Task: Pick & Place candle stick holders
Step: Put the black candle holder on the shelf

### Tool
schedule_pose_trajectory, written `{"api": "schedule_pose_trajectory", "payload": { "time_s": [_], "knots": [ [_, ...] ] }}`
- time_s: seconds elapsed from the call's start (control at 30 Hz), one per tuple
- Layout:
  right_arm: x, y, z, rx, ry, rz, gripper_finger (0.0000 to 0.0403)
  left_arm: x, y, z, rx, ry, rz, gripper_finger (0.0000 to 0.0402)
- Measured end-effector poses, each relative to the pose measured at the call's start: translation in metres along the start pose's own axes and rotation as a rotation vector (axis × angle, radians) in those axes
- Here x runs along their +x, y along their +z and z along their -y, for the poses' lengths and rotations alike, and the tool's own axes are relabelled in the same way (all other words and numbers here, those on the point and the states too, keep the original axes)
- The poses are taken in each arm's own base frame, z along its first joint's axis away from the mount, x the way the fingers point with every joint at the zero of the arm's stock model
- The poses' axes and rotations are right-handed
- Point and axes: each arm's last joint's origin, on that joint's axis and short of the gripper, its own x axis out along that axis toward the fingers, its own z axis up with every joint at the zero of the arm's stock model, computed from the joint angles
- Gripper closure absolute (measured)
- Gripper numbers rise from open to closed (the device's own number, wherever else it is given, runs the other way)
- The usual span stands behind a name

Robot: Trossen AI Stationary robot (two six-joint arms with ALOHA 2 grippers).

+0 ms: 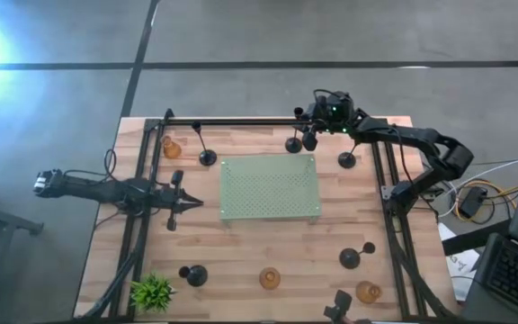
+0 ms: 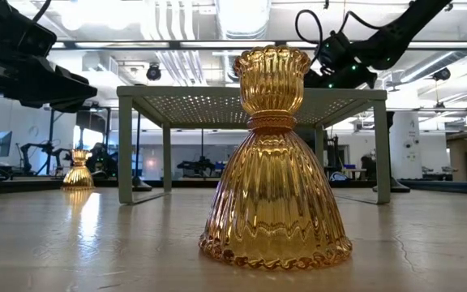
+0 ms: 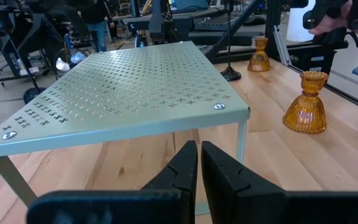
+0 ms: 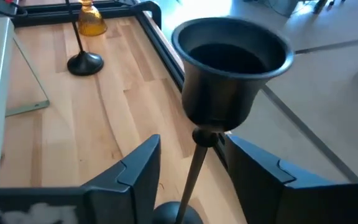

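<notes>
My right gripper [image 1: 311,135] is open at the table's far edge. Its fingers [image 4: 138,168] stand on either side of the thin stem [image 4: 191,177] of a black candle stick holder [image 1: 293,144], just below its cup [image 4: 232,62], without touching it. The holder stands upright on its round base. Other black holders stand at the far left [image 1: 207,155], far right [image 1: 347,160], near right [image 1: 351,258] and near left [image 1: 194,274]. Amber holders stand at the far left [image 1: 171,147], near middle [image 1: 270,278] and near right [image 1: 368,292]. My left gripper [image 1: 183,202] is shut and empty, left of the shelf.
A pale green perforated shelf [image 1: 268,187] stands on legs at the table's middle. A small green plant [image 1: 151,292] sits at the near left corner. Black frame rails [image 1: 241,121] run along the far edge and both sides. A black object [image 1: 338,306] sits at the near edge.
</notes>
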Motion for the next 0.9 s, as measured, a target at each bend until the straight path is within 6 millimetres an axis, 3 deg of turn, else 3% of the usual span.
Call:
{"api": "schedule_pose_trajectory", "payload": {
  "time_s": [0.17,0.33,0.5,0.9],
  "knots": [
    [0.002,0.001,0.002,0.023,-0.041,-0.008,0.0296,0.000,0.000,0.000,0.000,-0.001,0.000,0.0374],
    [0.002,0.001,0.002,0.025,-0.045,-0.009,0.0378,0.000,0.000,0.000,0.000,0.000,0.000,0.0374],
    [-0.005,0.008,0.002,0.013,-0.053,0.014,0.0388,0.000,0.000,0.000,0.000,-0.001,0.000,0.0374],
    [-0.074,0.092,-0.001,-0.021,-0.057,0.030,0.0390,0.000,0.000,0.000,0.000,-0.001,0.000,0.0374]
  ]
}}
